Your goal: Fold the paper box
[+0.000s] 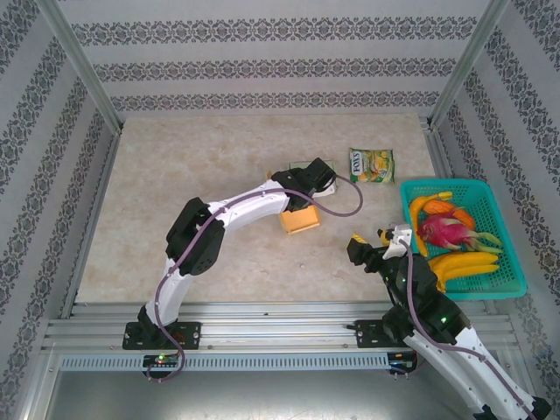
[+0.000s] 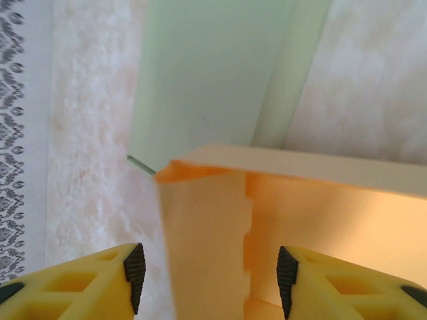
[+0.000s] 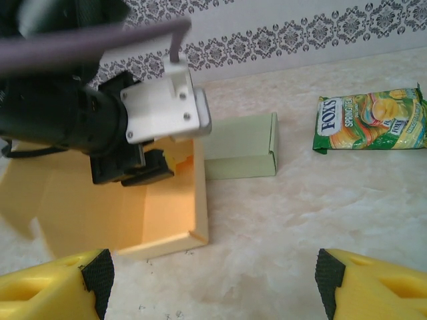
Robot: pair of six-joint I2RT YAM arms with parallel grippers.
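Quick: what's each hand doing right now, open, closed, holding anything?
Left hand: open, straddling a wall of the orange paper box, not gripping.
Right hand: open, empty.

top: high over the near edge of the table (image 1: 175, 175), looking down on all of it | left wrist: hard against the orange box (image 2: 320, 220) | right wrist: low, facing the far edge | all share the box; top and right share the snack bag (image 3: 370, 120)

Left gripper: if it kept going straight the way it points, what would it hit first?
The left gripper would most likely meet the orange paper box first: its upright flap stands between the open jaws, though depth is unclear.
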